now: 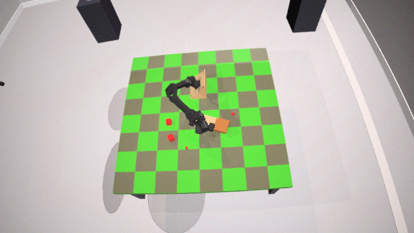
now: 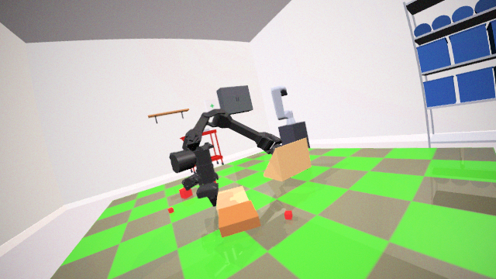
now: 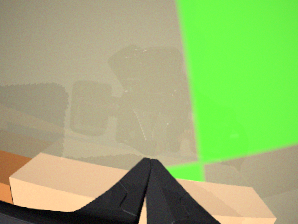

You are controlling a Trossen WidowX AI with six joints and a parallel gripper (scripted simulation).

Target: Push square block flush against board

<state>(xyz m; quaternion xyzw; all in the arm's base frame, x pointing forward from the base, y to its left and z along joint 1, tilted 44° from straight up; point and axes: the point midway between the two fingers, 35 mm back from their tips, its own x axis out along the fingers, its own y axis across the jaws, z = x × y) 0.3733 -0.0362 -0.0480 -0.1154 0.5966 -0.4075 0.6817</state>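
Note:
The orange square block [image 1: 222, 125] [image 2: 237, 213] [image 3: 4, 192] lies flat on the table. The pale board [image 1: 210, 120] [image 2: 232, 195] [image 3: 75, 175] lies flat beside it, its end against or very close to one side of the block. Their front edges look nearly in line; whether they are exactly even cannot be told. My gripper [image 2: 214, 203] [image 3: 150, 160] is shut and empty, pointing down by the board's long front side. Contact with the board is unclear. In the top view the arm hides part of the board and the fingertips.
The arm rises from a tilted wooden base [image 1: 202, 88] [image 2: 291, 159] behind. Two larger red cubes [image 1: 168, 122] [image 1: 171, 138] lie left. A small red cube [image 1: 186, 147] [image 2: 170, 210] lies front left, another small red cube [image 1: 233, 114] [image 2: 288, 215] behind and right of the block.

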